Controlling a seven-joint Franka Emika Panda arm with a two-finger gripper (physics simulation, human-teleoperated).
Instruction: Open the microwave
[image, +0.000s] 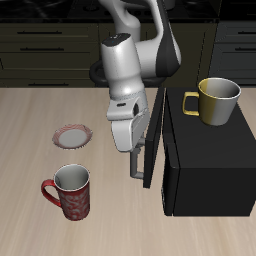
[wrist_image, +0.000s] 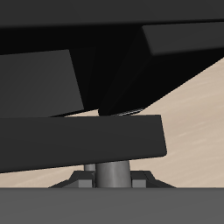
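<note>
At lower left of the exterior frame sits a red mug (image: 68, 192), a small plate (image: 73, 135) above it, and at centre our gripper (image: 133, 160) is at the door edge of the microwave (image: 205, 165), which fills the right side. The fingers grip the handle; if they slip off, a jolt could topple the yellow mug (image: 215, 100) on top.

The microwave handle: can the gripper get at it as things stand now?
Yes. The gripper is already at the microwave door's edge, where its handle is, and nothing stands between them.
</note>
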